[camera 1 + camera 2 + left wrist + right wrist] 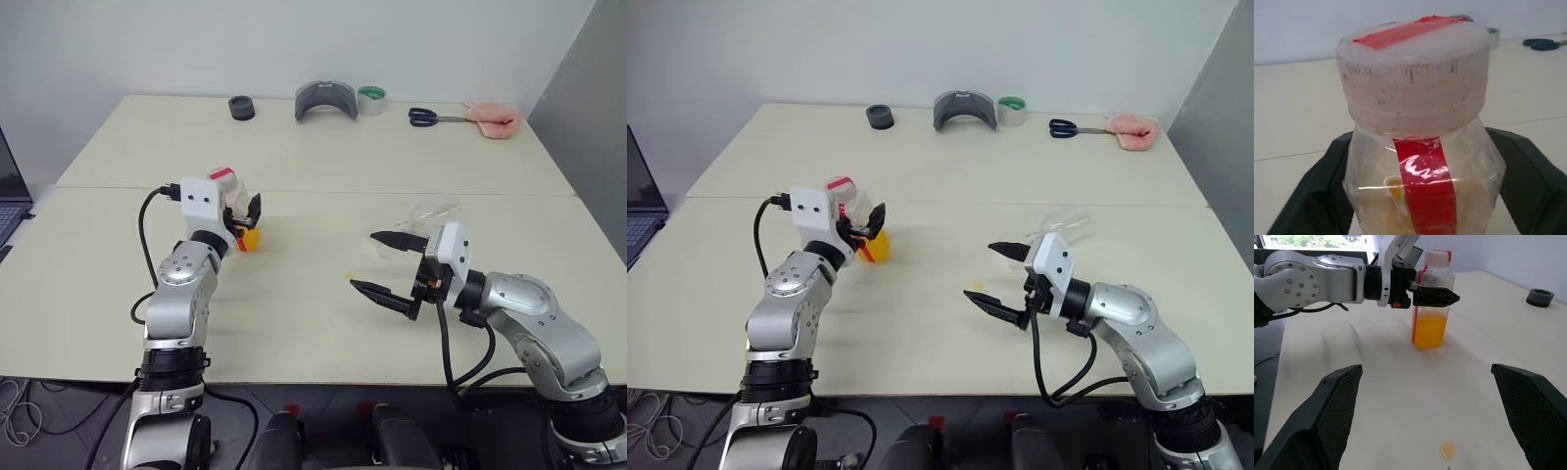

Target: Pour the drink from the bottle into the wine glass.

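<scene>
The bottle (1432,298) stands upright on the left part of the table (294,323). It is clear plastic with a whitish cap (1413,78) taped red and a red strip down its side. The orange drink (1430,330) fills its lower part. My left gripper (245,217) reaches level from the near side, and its black fingers (1312,196) are still open around the bottle's shoulders just under the cap. My right gripper (364,261) hovers wide open over the table's right half, pointing left toward the bottle. The wine glass (431,210) shows behind it, partly hidden; whether it stands upright I cannot tell.
A small orange drop (1448,450) lies on the table below my right gripper. Along the far edge sit a black ring (241,108), a grey curved piece (325,100), a tape roll (371,100), scissors (431,117) and a pink cloth (495,119). A laptop (10,196) shows at far left.
</scene>
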`<state>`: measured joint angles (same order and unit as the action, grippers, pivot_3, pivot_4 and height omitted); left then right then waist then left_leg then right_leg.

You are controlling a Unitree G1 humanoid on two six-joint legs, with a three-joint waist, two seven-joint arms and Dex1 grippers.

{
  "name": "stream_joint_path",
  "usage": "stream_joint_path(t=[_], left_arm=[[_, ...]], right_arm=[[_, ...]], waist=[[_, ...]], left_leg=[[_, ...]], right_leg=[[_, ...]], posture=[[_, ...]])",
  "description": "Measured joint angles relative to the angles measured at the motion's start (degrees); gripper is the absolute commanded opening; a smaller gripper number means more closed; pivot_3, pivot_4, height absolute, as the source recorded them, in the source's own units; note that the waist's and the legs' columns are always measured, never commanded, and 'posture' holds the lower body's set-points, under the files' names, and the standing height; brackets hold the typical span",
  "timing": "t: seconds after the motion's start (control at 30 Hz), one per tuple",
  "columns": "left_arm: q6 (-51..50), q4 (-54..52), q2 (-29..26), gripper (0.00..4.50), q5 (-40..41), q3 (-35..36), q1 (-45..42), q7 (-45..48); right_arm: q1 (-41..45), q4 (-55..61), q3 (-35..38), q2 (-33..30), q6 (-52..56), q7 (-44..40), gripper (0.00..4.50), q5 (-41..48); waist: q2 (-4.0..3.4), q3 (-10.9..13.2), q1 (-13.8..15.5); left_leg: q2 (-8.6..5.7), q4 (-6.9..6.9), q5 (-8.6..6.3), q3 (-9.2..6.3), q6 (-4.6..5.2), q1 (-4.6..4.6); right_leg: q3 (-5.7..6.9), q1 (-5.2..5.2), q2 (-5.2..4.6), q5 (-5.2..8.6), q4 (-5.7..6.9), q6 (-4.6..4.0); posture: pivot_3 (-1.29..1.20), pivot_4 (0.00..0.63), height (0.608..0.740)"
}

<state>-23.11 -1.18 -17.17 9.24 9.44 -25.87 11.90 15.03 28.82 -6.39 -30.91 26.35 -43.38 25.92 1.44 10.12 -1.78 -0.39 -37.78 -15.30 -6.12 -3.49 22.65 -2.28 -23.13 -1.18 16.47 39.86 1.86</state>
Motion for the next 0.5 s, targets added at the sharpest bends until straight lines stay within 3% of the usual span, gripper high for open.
stream_joint_path(t=[0.13, 0.5], left_arm=[[0.1, 0.0, 0.4, 1.85, 0.0, 0.0, 0.0, 0.0], [4.8, 0.0, 0.5, 1.80, -0.1, -0.1, 2.0, 2.1]], right_arm=[[0.0, 0.1, 0.0, 0.0, 0.3, 0.1, 4.50, 0.0], [-0.1, 0.1, 0.0, 0.6, 0.2, 1.2, 4.50, -0.2]], waist=[[0.00, 0.0, 0.0], [0.00, 0.0, 0.0]], left_leg=[[0.00, 0.00, 0.00, 0.00, 0.00, 0.00], [0.00, 0.00, 0.00, 0.00, 0.00, 0.01]], right_leg=[[0.00, 0.00, 0.00, 0.00, 0.00, 0.00], [0.00, -0.01, 0.00, 0.00, 0.00, 0.00]], posture=[[0.00, 0.150, 0.740], [0.00, 0.150, 0.740]])
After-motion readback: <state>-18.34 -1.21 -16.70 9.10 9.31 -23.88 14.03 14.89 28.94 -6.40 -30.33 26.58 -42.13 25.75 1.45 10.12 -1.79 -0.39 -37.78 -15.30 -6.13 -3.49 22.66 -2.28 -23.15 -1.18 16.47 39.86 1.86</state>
